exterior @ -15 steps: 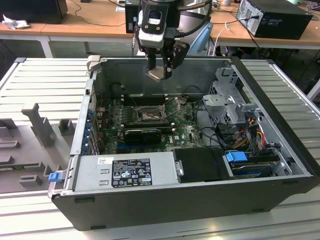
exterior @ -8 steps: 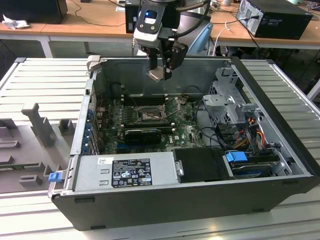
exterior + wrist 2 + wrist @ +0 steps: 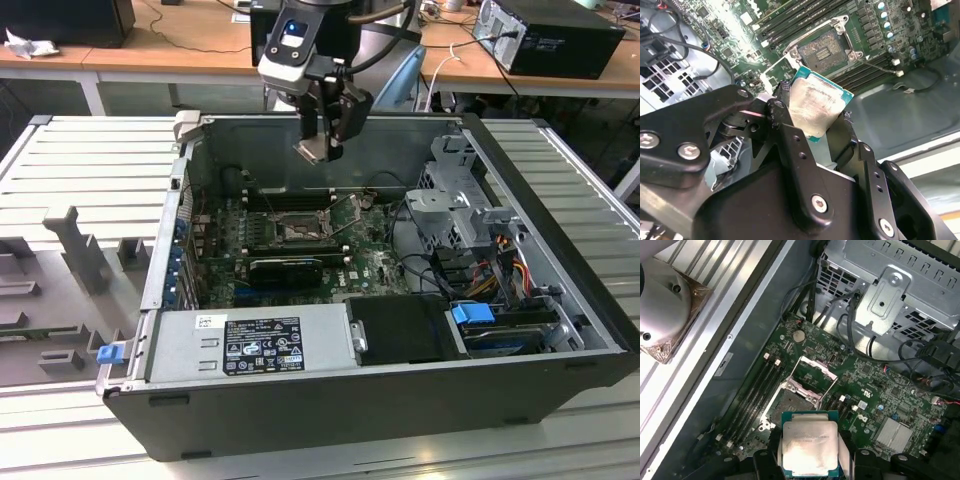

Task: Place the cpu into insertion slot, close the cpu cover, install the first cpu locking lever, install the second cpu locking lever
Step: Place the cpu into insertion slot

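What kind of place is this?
Probably a robot lab or workshop: a gripper holds the cpu over an open computer case, with desks and another computer behind.

In the first wrist view the cpu (image 3: 809,447) hides a corner of the insertion slot (image 3: 790,401). In the second wrist view the fingers (image 3: 790,135) of the gripper (image 3: 815,107) cover the cpu's held edges. In the exterior view the slot's pin-field is too small to tell

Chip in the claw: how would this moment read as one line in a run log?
gripper: shut on chip | chip: held above the board, not seated | socket: empty | cover: open
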`<act>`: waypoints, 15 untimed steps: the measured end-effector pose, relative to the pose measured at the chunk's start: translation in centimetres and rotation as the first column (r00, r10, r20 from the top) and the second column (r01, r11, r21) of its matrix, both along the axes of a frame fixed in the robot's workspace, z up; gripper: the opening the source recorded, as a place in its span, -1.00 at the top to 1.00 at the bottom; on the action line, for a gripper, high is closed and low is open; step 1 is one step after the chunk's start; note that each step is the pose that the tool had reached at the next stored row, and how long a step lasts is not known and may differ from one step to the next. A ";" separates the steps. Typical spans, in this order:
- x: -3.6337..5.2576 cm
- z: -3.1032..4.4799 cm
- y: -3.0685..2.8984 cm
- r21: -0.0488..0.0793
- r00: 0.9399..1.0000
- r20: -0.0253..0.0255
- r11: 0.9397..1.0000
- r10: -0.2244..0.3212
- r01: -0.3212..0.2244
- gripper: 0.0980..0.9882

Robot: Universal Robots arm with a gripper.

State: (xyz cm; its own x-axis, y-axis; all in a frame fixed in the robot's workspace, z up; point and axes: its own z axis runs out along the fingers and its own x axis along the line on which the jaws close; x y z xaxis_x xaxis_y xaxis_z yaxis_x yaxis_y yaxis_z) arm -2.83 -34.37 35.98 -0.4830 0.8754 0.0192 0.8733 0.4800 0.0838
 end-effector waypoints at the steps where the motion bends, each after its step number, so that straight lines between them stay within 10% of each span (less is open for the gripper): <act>1: 0.00 -0.01 0.00 0.000 1.000 0.000 1.000 -0.009 0.009 0.02; 15: 0.00 -0.06 0.00 0.000 0.992 0.000 0.992 -0.126 0.126 0.02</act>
